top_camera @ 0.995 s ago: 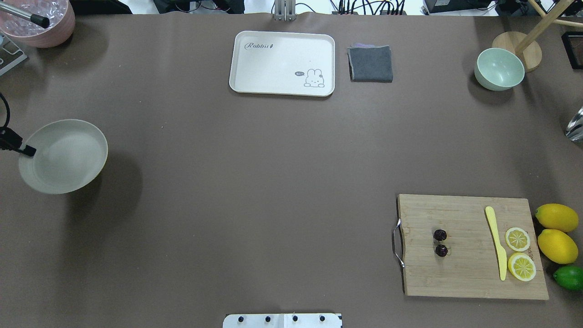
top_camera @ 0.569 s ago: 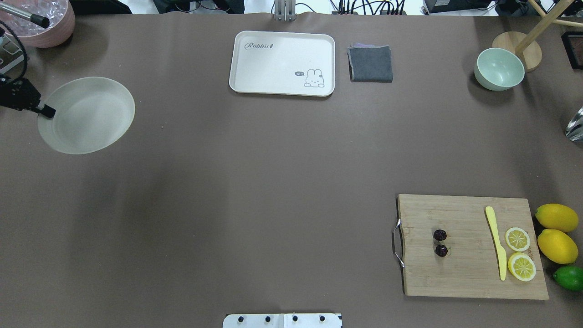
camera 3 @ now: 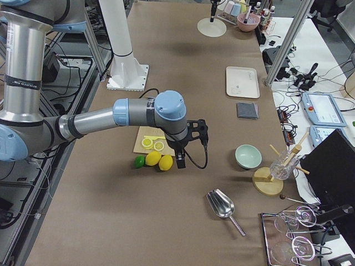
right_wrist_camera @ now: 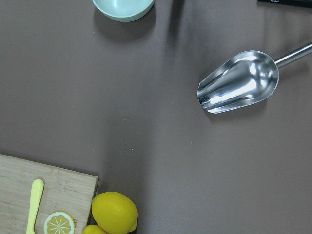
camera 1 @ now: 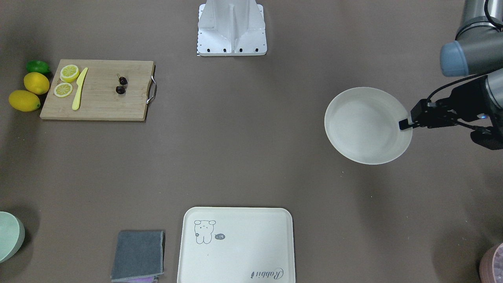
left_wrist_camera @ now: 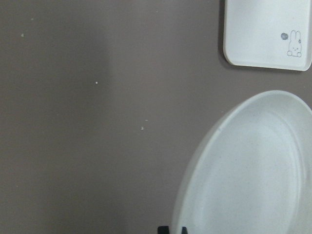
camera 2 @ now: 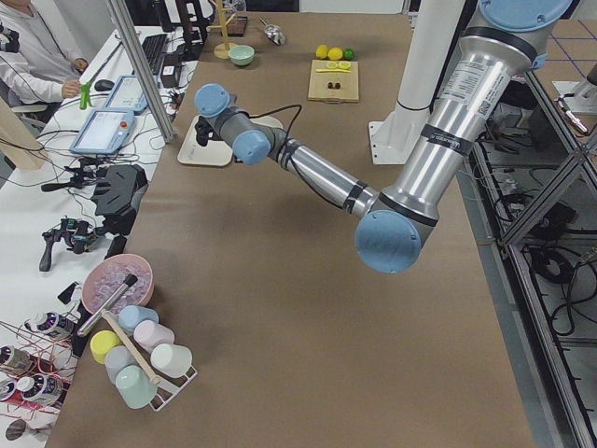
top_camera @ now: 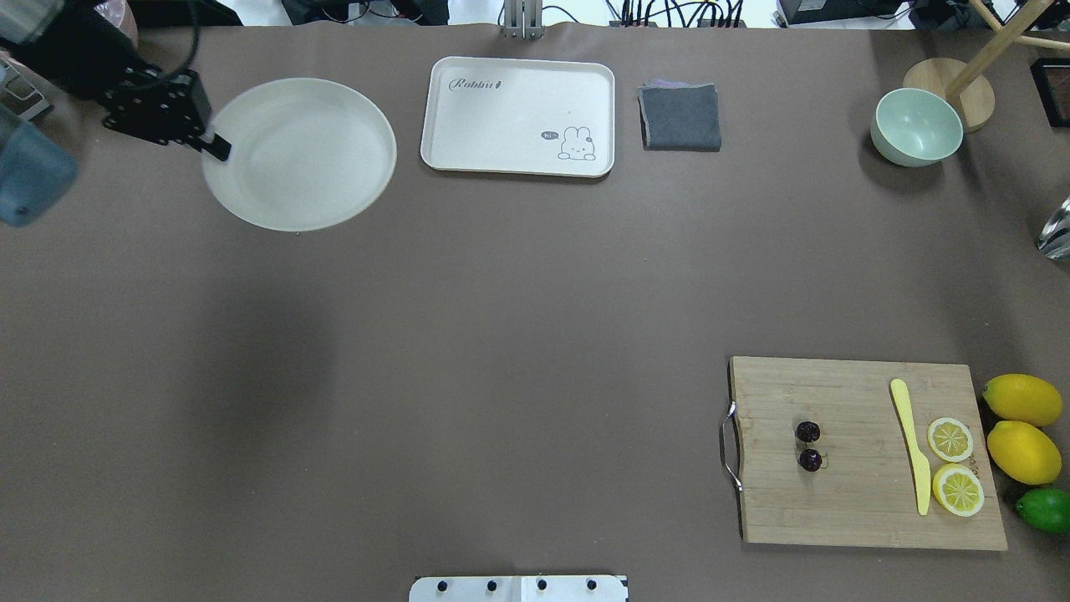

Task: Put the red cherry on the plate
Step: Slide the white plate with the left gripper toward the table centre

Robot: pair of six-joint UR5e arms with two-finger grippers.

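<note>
The brown table is carrying everything but the plate. The right arm is reaching out at the table's right end, and the right gripper is hanging just beside the lemons; its fingers are wide open. The left arm is stretching toward the far left of the table. The wooden cutting board is lying near the robot's right, its metal handle pointing toward the table's middle. The cream tray with a rabbit drawing is sitting at the far edge. The plate is held in the air just left of the tray, and the left gripper is pinching its rim on the side away from the tray, fingers clamped over the edge. A folded grey cloth is lying to the tray's right, with a pale green bowl further right. A steel scoop is resting near that bowl. A lime, a yellow knife and two lemon slices are grouped at the board's right end. The two red cherries are lying on the board near the handle end, well apart from the plate and from both grippers
</note>
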